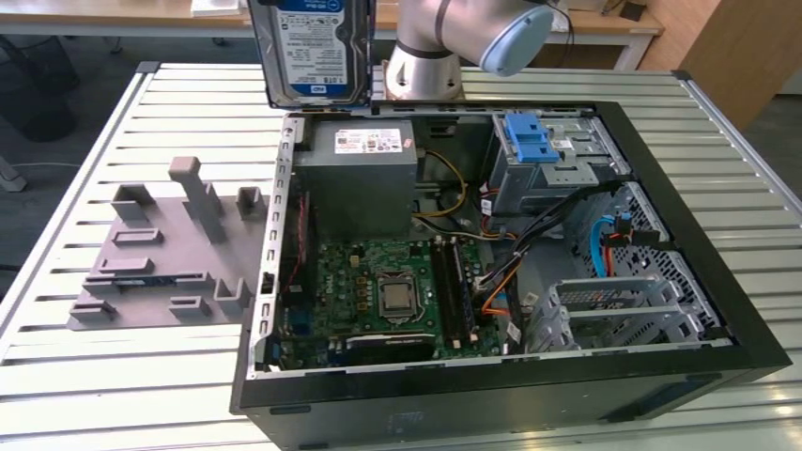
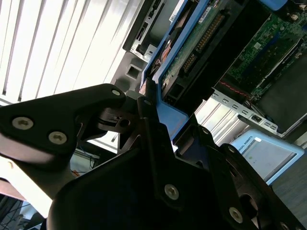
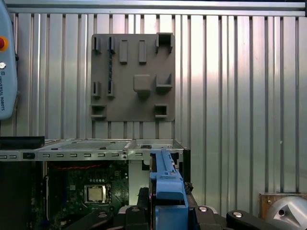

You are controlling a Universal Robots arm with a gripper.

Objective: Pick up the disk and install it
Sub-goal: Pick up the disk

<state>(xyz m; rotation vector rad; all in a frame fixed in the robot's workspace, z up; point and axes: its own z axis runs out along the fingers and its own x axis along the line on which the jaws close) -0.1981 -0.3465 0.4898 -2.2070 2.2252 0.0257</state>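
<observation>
Your gripper (image 2: pixel 151 108) is clamping the disk (image 1: pixel 314 47) by its edge: in both wrist views the black fingers (image 3: pixel 144 203) are pressing on either side of the blue rail that runs along the disk's side, so the tool is closed on it. In the exterior view the disk is hanging upright in the air, label facing the camera, above the far rim of the open computer case (image 1: pixel 501 399) and just beside the arm (image 1: pixel 464 38). It is touching neither the case nor the slatted table (image 1: pixel 126 376). Inside the case, the grey power supply (image 1: pixel 363 178) is sitting at the far end, the green motherboard (image 1: pixel 389 291) is lying nearer the camera, and the metal drive cage with a blue bracket (image 1: pixel 532 141) is standing toward the exterior view's right. A grey holder plate (image 1: pixel 138 272) is lying on the table, on the exterior view's left of the case.
</observation>
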